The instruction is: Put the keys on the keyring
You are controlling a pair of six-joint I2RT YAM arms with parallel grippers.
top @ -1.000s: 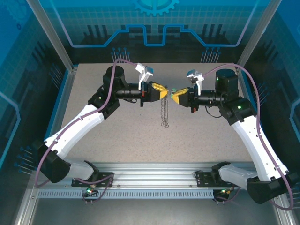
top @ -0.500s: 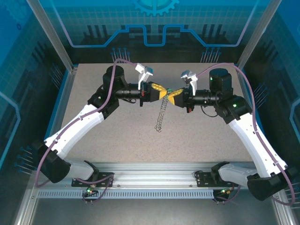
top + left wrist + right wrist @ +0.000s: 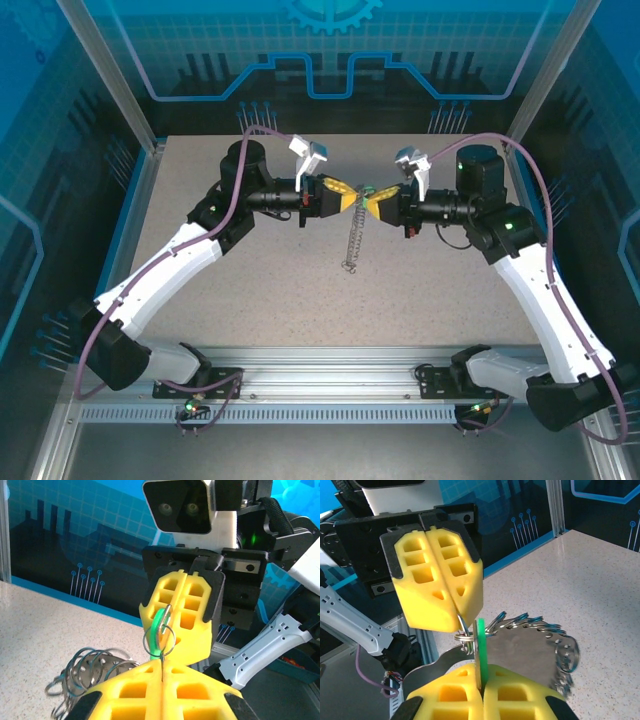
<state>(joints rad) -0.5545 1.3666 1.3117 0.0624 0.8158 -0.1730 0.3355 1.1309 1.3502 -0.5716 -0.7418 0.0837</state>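
Arms reach in from 9 and 3 o'clock and meet tip to tip above the table, a bit toward 12 o'clock from its middle. The right gripper (image 3: pixel 371 203), with blocky yellow fingers, is clenched on the bright green plastic head of a tiny key (image 3: pixel 481 635). The key's long line runs from one gripper to the other. Its green head is toward 3 o'clock, at the right gripper. The left one's yellow fingers are squeezed tight on a thin silvery metal ring (image 3: pixel 464 634) right at the green head. I cannot tell if the ring goes around the key. A silvery chain (image 3: pixel 352 240) hangs from there toward 6 o'clock over the speckled beige table top (image 3: pixel 250 300). Blue walls (image 3: pixel 420 45) with line drawings stand around, and a grey metal rail (image 3: pixel 330 365) lies at 6 o'clock.
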